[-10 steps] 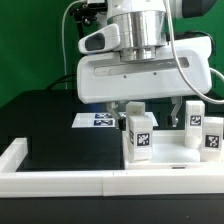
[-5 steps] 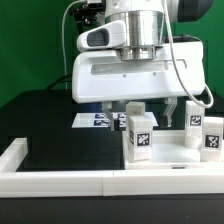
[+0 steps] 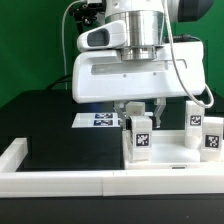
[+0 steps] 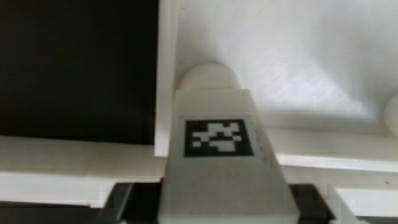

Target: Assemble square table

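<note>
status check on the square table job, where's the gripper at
Gripper low over the tagged leg, jaws either side; grip not confirmed. Leg upright on the white slab. Two more legs stand at the exterior view's right. Nothing blocking.

The leg blocks are showing plain white, each wearing a square tag of black-and-white checks on its face; in the wrist view the nearest leg block is carrying the same blocky black-on-white tag. The square slab beneath them is looking white as well. The border wall is reading white, and the surface beside it is showing black. The marker board behind the leg blocks is white with black tags, though blurred. The backdrop is green.
</note>
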`<state>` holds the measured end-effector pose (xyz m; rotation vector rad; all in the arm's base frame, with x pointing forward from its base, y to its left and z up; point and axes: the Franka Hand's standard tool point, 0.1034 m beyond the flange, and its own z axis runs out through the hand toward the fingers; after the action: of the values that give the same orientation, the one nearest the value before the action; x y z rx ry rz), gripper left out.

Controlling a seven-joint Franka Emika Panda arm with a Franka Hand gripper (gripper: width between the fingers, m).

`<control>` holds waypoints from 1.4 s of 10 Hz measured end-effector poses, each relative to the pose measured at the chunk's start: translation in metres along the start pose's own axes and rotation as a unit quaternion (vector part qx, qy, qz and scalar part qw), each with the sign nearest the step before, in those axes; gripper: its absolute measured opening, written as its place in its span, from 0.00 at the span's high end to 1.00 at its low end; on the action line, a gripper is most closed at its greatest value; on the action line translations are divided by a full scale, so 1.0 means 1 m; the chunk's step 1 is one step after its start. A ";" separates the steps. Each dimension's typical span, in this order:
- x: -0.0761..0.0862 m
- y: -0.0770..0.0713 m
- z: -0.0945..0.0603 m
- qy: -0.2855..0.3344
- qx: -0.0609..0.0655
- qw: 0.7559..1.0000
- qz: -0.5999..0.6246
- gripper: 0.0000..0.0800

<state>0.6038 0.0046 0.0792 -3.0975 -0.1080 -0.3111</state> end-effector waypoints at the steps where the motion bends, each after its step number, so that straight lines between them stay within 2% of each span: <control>1: 0.000 0.000 0.000 0.000 0.000 1.000 0.001 0.64; 4: 0.000 0.000 0.000 0.002 0.003 0.994 0.109 0.64; 6: 0.000 0.003 0.000 0.007 0.005 0.968 0.251 0.64; 8: -0.001 0.003 0.000 0.009 0.000 0.928 0.371 0.64; 9: -0.002 0.002 0.000 0.013 0.000 0.898 0.440 0.64; 10: -0.002 0.002 -0.001 0.013 -0.001 0.883 0.470 0.64; 12: -0.003 -0.001 0.000 0.012 -0.007 0.826 0.564 0.63; 13: -0.003 0.000 -0.001 0.012 -0.005 0.796 0.606 0.63; 14: -0.003 0.000 -0.001 0.010 -0.003 0.785 0.620 0.63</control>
<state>0.6008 0.0040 0.0794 -2.4093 1.7745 -0.2426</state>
